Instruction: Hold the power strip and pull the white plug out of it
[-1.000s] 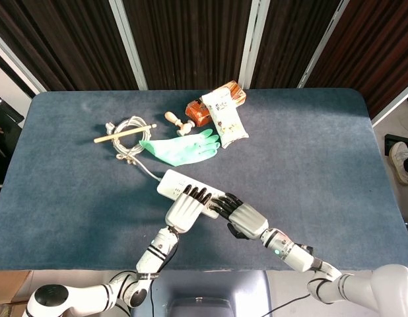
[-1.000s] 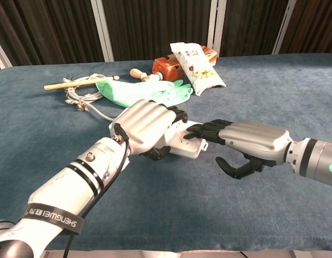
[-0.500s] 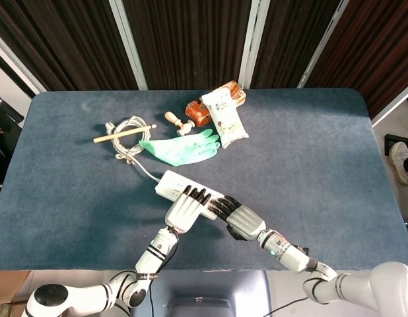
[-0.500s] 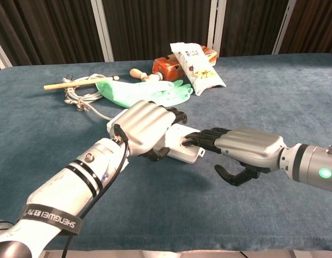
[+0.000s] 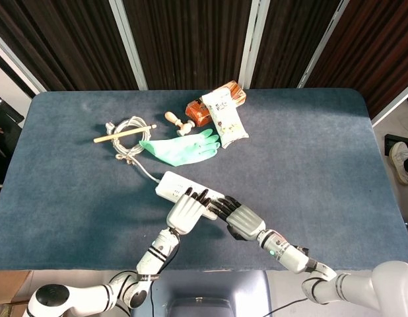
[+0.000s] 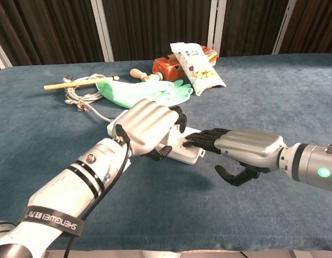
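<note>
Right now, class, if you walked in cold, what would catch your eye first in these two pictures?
Two silver robot hands meet over the white power strip near the table's middle: the left hand lies on top of it, the right hand reaches its dark fingertips to its end. Behind them a green glove lies flat.

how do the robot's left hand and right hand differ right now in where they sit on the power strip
The left hand lies palm down across the middle of the power strip, fingers curled over its far edge; the right hand sits off the near right end, only its fingertips on the strip. The left hand covers much of the strip; the right hand hangs mostly over the table, thumb below. Both are silver with black fingers. The white plug is hidden.
</note>
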Robot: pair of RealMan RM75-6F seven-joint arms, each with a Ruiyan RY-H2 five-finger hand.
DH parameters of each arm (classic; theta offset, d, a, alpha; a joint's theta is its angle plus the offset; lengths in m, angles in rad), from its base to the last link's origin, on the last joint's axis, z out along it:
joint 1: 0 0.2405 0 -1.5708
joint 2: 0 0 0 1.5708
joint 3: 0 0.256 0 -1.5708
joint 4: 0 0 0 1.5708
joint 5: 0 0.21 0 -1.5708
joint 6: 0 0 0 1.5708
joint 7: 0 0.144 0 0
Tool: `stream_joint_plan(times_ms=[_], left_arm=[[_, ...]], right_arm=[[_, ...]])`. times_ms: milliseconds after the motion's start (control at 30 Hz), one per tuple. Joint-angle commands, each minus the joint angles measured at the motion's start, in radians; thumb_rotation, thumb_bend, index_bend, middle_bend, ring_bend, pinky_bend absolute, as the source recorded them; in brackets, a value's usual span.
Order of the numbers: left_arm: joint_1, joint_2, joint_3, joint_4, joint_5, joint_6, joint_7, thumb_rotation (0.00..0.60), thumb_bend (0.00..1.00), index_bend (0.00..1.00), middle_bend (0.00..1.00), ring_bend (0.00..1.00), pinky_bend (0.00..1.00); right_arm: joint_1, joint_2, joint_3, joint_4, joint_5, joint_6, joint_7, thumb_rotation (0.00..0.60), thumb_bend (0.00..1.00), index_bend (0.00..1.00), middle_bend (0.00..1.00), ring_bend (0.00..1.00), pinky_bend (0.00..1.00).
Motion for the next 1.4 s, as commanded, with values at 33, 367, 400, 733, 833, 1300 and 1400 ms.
stream_joint_plan(times_ms=[33, 367, 400, 733, 833, 1300, 1400], left_arm=[[-0.005, 0.032, -0.019, -0.054, 0.016, 0.022, -0.008, 0.6, 0.54, 0.4, 0.58, 0.49, 0.37], [0.023, 0.195, -0.039, -0.271, 0.043, 0.084, -0.007, 0.6, 0.54, 0.4, 0.57, 0.49, 0.36], [0.032, 0.214, -0.034, -0.287, 0.04, 0.086, -0.009, 0.6, 0.54, 0.4, 0.57, 0.49, 0.36], [0.154, 0.433, 0.004, -0.342, -0.021, 0.118, -0.115, 0.6, 0.52, 0.36, 0.53, 0.45, 0.31], [0.183, 0.471, 0.007, -0.312, -0.092, 0.067, -0.194, 0.6, 0.49, 0.33, 0.5, 0.42, 0.23], [0.185, 0.394, 0.028, -0.105, -0.221, -0.115, -0.318, 0.6, 0.44, 0.01, 0.14, 0.1, 0.15], [0.187, 0.416, 0.027, -0.134, -0.236, -0.137, -0.328, 0.6, 0.43, 0.0, 0.08, 0.06, 0.15]], right_arm=[[-0.001, 0.006, 0.0, -0.01, 0.006, 0.002, -0.01, 0.6, 0.79, 0.02, 0.06, 0.0, 0.0], [-0.032, 0.092, -0.01, -0.095, -0.038, 0.119, -0.005, 0.6, 0.79, 0.0, 0.06, 0.0, 0.0], [-0.038, 0.11, -0.012, -0.11, -0.046, 0.138, -0.001, 0.6, 0.79, 0.0, 0.06, 0.0, 0.0], [-0.182, 0.385, -0.041, -0.284, -0.104, 0.425, -0.032, 0.6, 0.56, 0.0, 0.06, 0.0, 0.0], [-0.247, 0.474, -0.046, -0.359, -0.097, 0.523, -0.007, 0.6, 0.5, 0.0, 0.05, 0.0, 0.0], [-0.331, 0.6, -0.04, -0.52, -0.067, 0.545, -0.071, 0.6, 0.49, 0.0, 0.0, 0.0, 0.0], [-0.338, 0.604, -0.037, -0.524, -0.056, 0.53, -0.077, 0.6, 0.49, 0.0, 0.0, 0.0, 0.0]])
